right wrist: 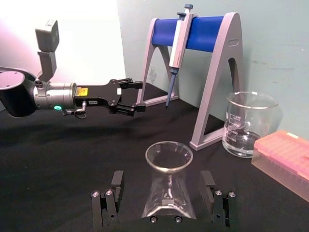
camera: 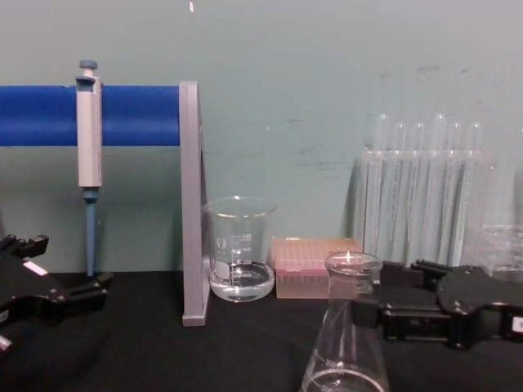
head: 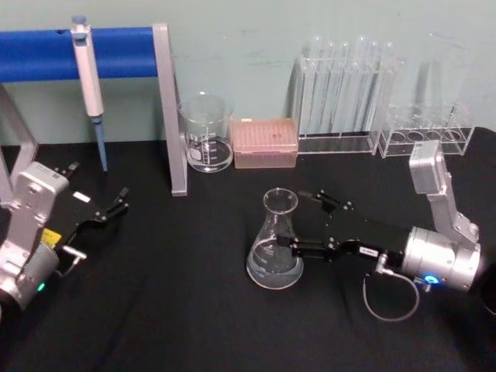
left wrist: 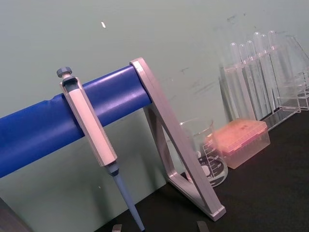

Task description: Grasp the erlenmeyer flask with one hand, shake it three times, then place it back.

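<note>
While open right claw (head: 294,219) flanks erlenmeyer flask (head: 274,260), gaps both sides, left claw (head: 116,205) open far left

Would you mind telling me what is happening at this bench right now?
The right tool straddles the erlenmeyer flask, its fingers open on either side and not yet closed on it. The flask stands upright on the black table. The left tool sits idle, open, off to the left.
</note>
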